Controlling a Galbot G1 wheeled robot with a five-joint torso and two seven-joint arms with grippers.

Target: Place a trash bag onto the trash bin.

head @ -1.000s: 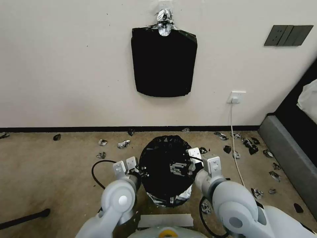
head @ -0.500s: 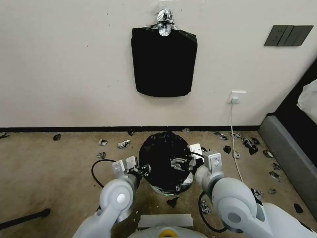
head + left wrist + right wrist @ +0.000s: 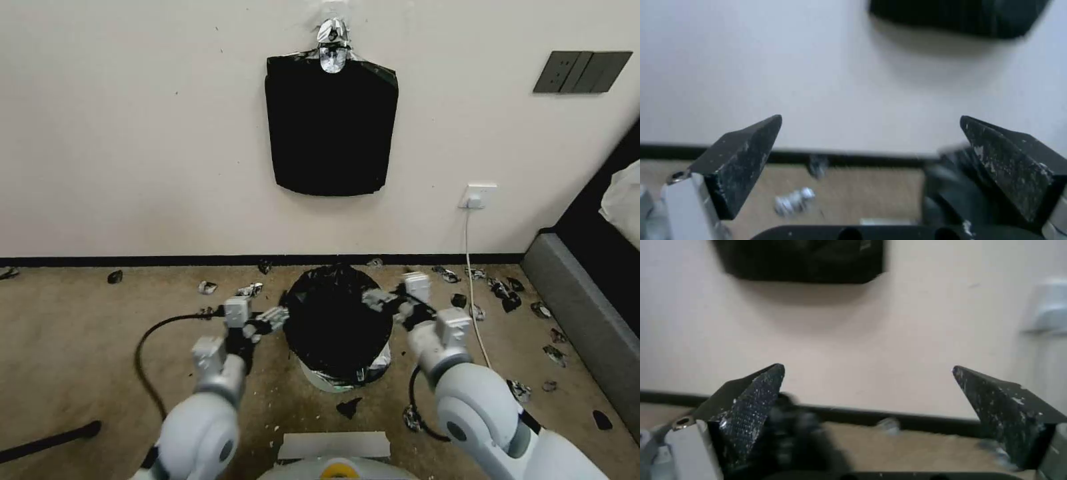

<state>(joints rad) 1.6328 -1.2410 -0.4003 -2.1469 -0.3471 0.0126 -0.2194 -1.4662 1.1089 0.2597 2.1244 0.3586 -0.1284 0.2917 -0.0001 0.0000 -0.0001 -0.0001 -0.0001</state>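
- The trash bag sits draped over the trash bin on the floor, in the middle of the scene, near the robot and in front of the far wall.
- The black film covers the bin's mouth and most of its side; a band of white wall shows at the bin's near foot, left of centre.
- Judgement: the bag is on the bin, so the main part of the task looks done. Whether the film is seated evenly round the whole rim cannot be told, since the far side is hidden.
- The left tool stands just left of the bagged bin, jaws spread wide and holding nothing; its wrist view confirms the gap.
- The right tool stands at the bin's far right edge, jaws likewise apart and empty.
- Judgement: with both tools released, what remains is at most a check of the fit.
- A slab of spare bags hangs on the far wall above; black scraps litter the floor to the right.
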